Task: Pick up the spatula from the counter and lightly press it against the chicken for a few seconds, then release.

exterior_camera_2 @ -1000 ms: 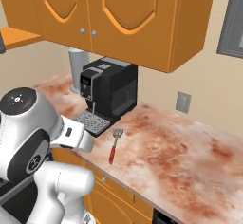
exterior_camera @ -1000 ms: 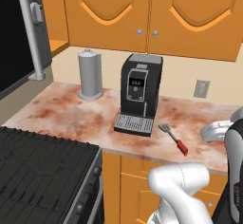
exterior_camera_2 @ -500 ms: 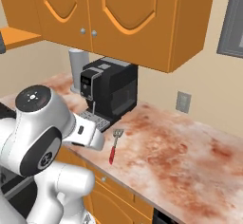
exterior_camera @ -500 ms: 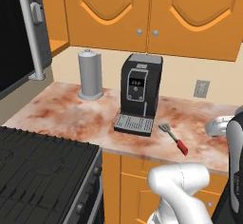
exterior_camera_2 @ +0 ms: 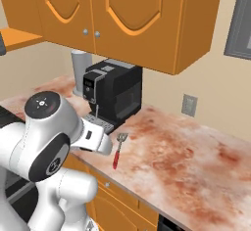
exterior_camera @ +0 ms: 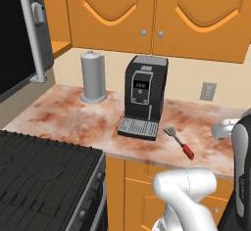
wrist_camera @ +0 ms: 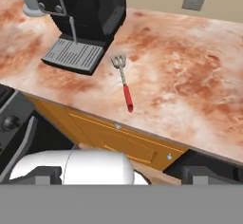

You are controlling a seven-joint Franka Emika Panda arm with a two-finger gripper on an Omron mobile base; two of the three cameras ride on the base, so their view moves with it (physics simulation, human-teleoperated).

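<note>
The spatula lies flat on the worktop, just right of the coffee machine and its drip tray, red handle toward the front edge, head toward the wall. The gripper is well apart from it, jaws wide, holding nothing

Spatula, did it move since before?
No. In the left base view the spatula sits in the same spot, just right of the coffee machine.
</note>
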